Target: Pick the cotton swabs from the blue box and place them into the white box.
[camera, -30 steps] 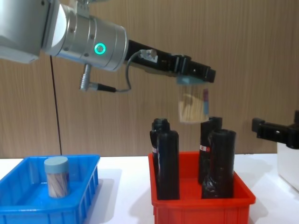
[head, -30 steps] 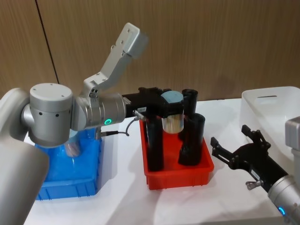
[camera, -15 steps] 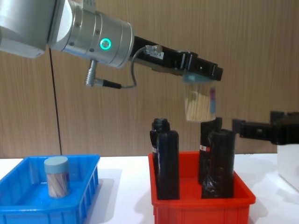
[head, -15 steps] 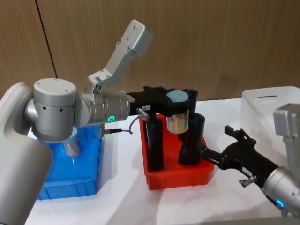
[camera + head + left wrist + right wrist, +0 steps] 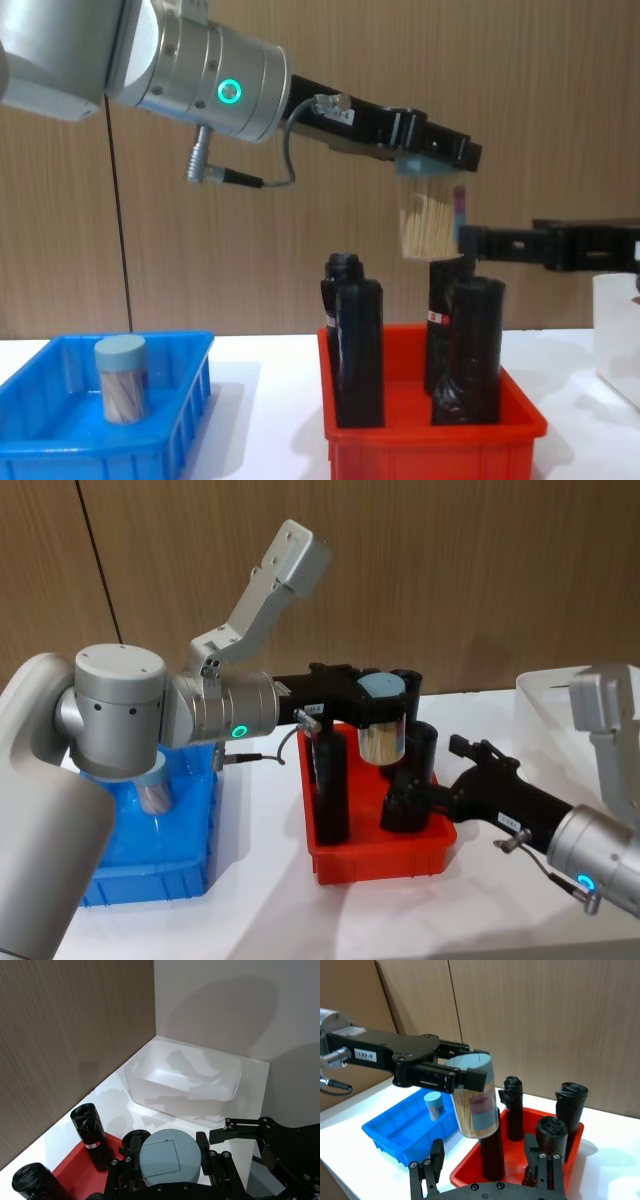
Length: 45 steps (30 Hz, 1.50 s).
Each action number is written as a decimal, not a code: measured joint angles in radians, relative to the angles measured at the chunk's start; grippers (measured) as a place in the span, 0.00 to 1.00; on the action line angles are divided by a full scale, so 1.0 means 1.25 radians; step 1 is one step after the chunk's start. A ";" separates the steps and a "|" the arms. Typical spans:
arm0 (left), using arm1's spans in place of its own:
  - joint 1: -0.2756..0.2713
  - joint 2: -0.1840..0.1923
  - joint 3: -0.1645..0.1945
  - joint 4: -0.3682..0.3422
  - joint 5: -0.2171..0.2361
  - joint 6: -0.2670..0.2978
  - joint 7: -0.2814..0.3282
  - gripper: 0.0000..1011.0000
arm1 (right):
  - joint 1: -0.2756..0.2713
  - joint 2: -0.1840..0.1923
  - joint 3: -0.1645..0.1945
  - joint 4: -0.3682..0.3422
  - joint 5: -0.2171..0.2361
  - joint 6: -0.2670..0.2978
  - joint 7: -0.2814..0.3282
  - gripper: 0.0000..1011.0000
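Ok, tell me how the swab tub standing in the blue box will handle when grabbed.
Probably light: the tub is small clear plastic filled with thin sticks. Standing upright in the blue box, taller than wide, it may tip if pushed high, then roll, being round. The smooth wall could slip in a loose grip.

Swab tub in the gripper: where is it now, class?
In the head view, the swab tub hangs in the left gripper above the black bottles in the red bin, with the right gripper pointing at it from the right.
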 joint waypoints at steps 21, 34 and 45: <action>-0.002 -0.001 0.000 0.002 0.000 0.001 -0.003 0.66 | 0.093 -0.043 -0.016 0.086 0.023 0.054 0.045 0.99; -0.002 -0.001 0.000 0.002 0.000 0.001 -0.003 0.66 | 0.141 -0.065 -0.028 0.153 -0.001 0.042 0.054 0.99; -0.002 -0.001 0.000 0.002 0.000 0.001 -0.003 0.66 | 0.163 -0.074 -0.035 0.183 -0.014 0.028 0.060 0.89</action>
